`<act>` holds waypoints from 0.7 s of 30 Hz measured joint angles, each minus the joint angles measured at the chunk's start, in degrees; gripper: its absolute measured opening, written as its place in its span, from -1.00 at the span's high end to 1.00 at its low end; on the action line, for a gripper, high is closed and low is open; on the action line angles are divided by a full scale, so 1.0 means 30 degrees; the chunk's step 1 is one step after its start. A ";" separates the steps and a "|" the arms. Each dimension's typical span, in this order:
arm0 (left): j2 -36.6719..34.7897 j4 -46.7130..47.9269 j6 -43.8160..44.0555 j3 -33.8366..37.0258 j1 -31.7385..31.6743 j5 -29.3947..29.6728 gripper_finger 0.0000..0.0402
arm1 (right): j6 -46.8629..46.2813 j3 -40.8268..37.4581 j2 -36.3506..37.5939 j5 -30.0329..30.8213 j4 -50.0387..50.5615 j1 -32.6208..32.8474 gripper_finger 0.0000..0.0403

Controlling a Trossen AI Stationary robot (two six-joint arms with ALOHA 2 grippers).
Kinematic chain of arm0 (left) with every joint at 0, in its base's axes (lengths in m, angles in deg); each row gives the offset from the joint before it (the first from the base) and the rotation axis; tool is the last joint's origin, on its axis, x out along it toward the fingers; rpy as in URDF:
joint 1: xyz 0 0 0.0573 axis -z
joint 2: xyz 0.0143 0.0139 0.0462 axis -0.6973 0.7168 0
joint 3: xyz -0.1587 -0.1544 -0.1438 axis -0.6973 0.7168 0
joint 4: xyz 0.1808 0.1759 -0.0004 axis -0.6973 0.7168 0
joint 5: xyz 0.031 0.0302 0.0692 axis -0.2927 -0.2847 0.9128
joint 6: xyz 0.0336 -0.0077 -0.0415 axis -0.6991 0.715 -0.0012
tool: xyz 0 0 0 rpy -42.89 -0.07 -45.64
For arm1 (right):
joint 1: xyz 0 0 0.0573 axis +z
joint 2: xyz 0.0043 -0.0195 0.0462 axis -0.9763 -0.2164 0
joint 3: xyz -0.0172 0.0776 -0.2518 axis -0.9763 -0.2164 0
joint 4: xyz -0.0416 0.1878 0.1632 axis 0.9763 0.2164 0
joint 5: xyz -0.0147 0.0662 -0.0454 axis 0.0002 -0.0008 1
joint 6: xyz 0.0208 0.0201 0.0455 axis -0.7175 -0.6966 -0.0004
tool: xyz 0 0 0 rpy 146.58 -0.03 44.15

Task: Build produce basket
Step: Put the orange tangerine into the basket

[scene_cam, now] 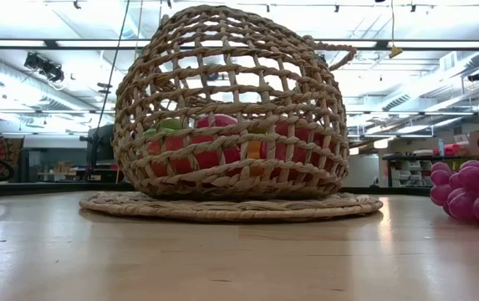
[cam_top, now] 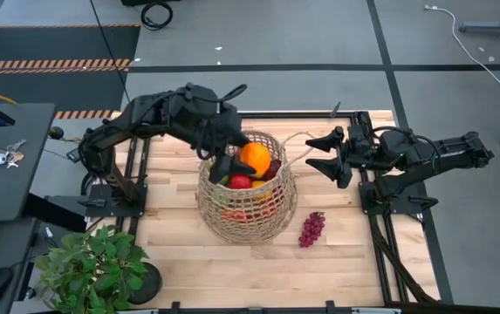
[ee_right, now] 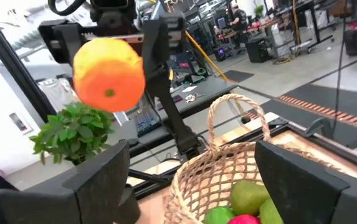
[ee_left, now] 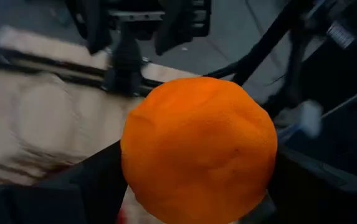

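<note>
The tan wicker basket point(cam_top: 248, 199) stands mid-table on a round woven mat point(scene_cam: 231, 206) and holds produce: a red apple point(cam_top: 240, 181), green fruit point(ee_right: 248, 196) and more behind the weave. An orange point(cam_top: 255, 160) hangs over the basket's open top with my left gripper point(cam_top: 232, 162) shut on it. My right gripper point(cam_top: 321, 153) stands open and level just right of the basket's rim, with nothing between its fingers. A bunch of purple grapes point(cam_top: 311, 228) lies on the table right of the basket. My left gripper pinches the orange between its two fingers, one finger point(ee_left: 81, 186) on each opposite side point(ee_left: 134, 168) of the fruit. The fingers come from the table's left, slanting down. The orange point(ee_right: 109, 74) is lifted clear above the basket's rim.
A potted green plant point(cam_top: 92, 266) stands at the near left corner. One loop handle point(ee_right: 237, 118) rises from the basket's rim toward my right gripper. Bare wood lies along the near edge and left of the basket. A grey side desk point(cam_top: 5, 157) adjoins the table's left.
</note>
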 joint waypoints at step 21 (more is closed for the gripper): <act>-0.0121 0.0656 -2.2095 -0.0029 0.0073 0.5384 -0.63 | 0.1606 0.0000 0.0000 0.0259 -0.0022 0.0000 -0.73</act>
